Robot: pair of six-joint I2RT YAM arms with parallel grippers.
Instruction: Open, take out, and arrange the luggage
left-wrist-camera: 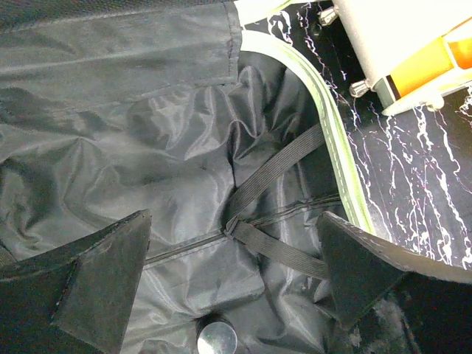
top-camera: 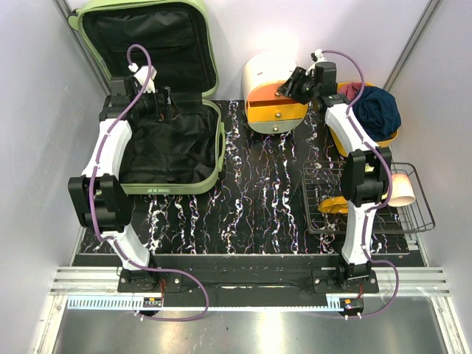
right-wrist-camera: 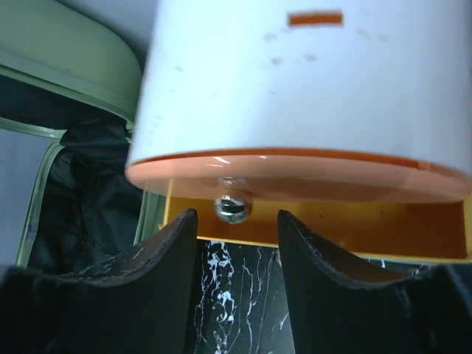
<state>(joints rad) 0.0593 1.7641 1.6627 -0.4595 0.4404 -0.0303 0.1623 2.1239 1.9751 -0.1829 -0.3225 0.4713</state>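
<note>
The luggage (top-camera: pixel 214 173), a pale green hard-shell suitcase, lies open at the far left, its lid (top-camera: pixel 203 44) standing up at the back. Black lining (left-wrist-camera: pixel 147 147) and crossed elastic straps (left-wrist-camera: pixel 280 166) fill the lower shell. My left gripper (top-camera: pixel 166 103) hovers open and empty over that lining (left-wrist-camera: pixel 234 243), near the hinge. My right gripper (top-camera: pixel 289 85) is open at the cream-and-orange drawer box (top-camera: pixel 262 74). A silver knob (right-wrist-camera: pixel 233 206) sits between its fingertips (right-wrist-camera: pixel 237 221), untouched. The suitcase's edge also shows in the right wrist view (right-wrist-camera: pixel 66 44).
An orange bin (top-camera: pixel 346 144) holding dark blue and maroon clothes stands at the back right. A black wire basket (top-camera: pixel 414 214) with a cream roll (top-camera: pixel 402 190) and a yellow item (top-camera: pixel 335 205) sits at the right. The table (top-camera: pixel 251 206) is black marble-patterned.
</note>
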